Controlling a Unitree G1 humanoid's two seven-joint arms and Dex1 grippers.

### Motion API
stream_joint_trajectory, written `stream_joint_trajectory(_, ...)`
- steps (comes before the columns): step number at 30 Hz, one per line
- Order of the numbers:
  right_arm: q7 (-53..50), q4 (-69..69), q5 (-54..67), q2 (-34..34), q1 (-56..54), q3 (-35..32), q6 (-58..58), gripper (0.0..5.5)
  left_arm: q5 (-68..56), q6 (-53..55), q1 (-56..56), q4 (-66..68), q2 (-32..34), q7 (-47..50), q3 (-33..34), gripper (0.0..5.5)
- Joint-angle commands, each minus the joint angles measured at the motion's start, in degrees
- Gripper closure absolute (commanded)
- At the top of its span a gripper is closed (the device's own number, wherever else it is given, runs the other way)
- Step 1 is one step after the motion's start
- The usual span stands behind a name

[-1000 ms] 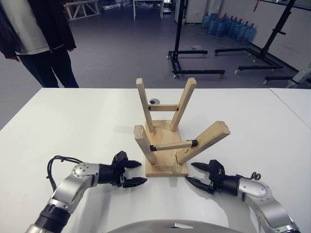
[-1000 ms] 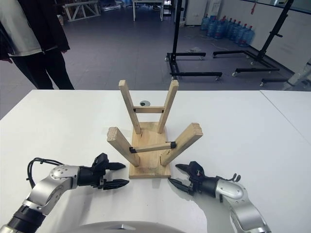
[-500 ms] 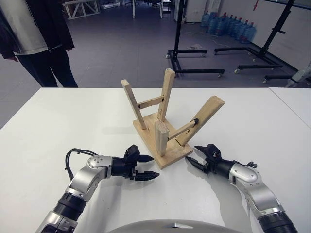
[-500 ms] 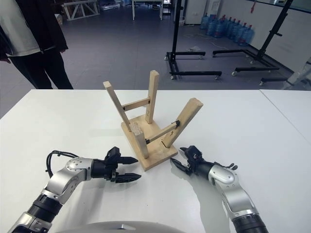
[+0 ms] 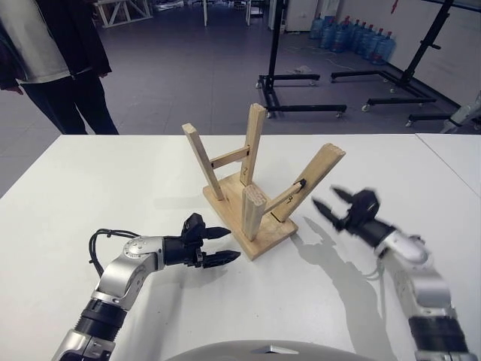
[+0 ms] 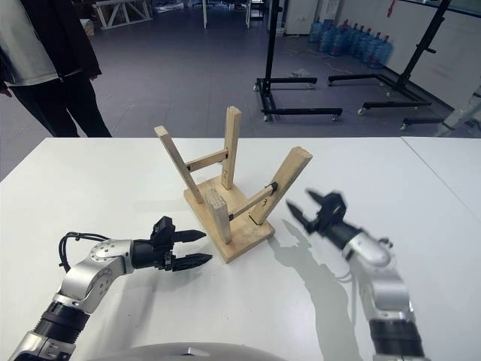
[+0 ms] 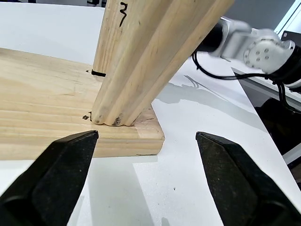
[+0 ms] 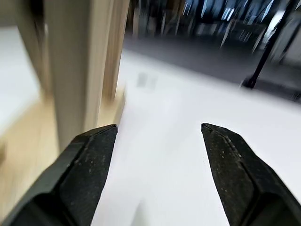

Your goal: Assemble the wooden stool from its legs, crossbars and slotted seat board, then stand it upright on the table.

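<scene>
Judging from how things lie, you have the building done and the turning-over left. The white table (image 5: pixel 90 180) is smooth and matte, and the stool (image 5: pixel 252 203) sits near its middle, upside down. It looks whole: pale, unfinished wood with visible grain, all straight-cut pieces.

The seat board (image 5: pixel 272 229) lies flat on the table, a rectangular slab turned so one corner points at you. Four legs (image 5: pixel 316 177) rise from it, splayed outward. They are square-ended sticks, and the left wrist view shows the near one (image 7: pixel 141 61) grooved along its length where it meets the board. Two thin crossbars (image 5: pixel 229 158) tie the legs in pairs, the near-right one with dark ends at its joints. I cannot tell how tight any joint is.

Your left gripper (image 5: pixel 233 244) rests low over the table just beside the board's near-left edge, its dark pointed fingers spread wide with nothing between them. Your right gripper (image 5: pixel 328 201) hangs raised on the right, close to the right leg but apart from it, also spread wide and holding nothing.

You have yet to flip the stool onto its feet; expect the light wood to slide on that slick top.
</scene>
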Motion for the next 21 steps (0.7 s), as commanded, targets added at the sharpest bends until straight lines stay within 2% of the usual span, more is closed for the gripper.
stream_joint_trajectory(1,0.33,-5.11,4.95,-1.19,-5.52,-3.33,1.15,2.22,-0.55,0.43,-0.25,-0.69,0.42,0.41,1.19,1.69)
stream_joint_trajectory(10,-8.66,-8.17,-2.88,-0.58,-16.21,-4.42,-4.63,2.22,-0.21,-0.16,-0.79,0.23,-0.1,0.35,1.28,1.69)
stream_joint_trajectory(14,-12.54,-16.44,-11.67,-0.53,-19.08,1.44,-5.67,2.22,0.64,0.27,-2.08,3.24,-1.83,-0.21,-1.08,1.69)
stream_joint_trajectory(18,-12.53,-22.12,-21.35,-1.39,-16.03,8.56,-5.9,2.22,1.27,0.55,-4.37,6.5,-5.2,0.33,-3.36,1.69)
stream_joint_trajectory(21,-12.99,-22.6,-26.69,-1.56,-13.64,10.94,-6.28,2.22,1.43,0.61,-5.29,7.47,-6.35,0.78,-3.63,1.69)
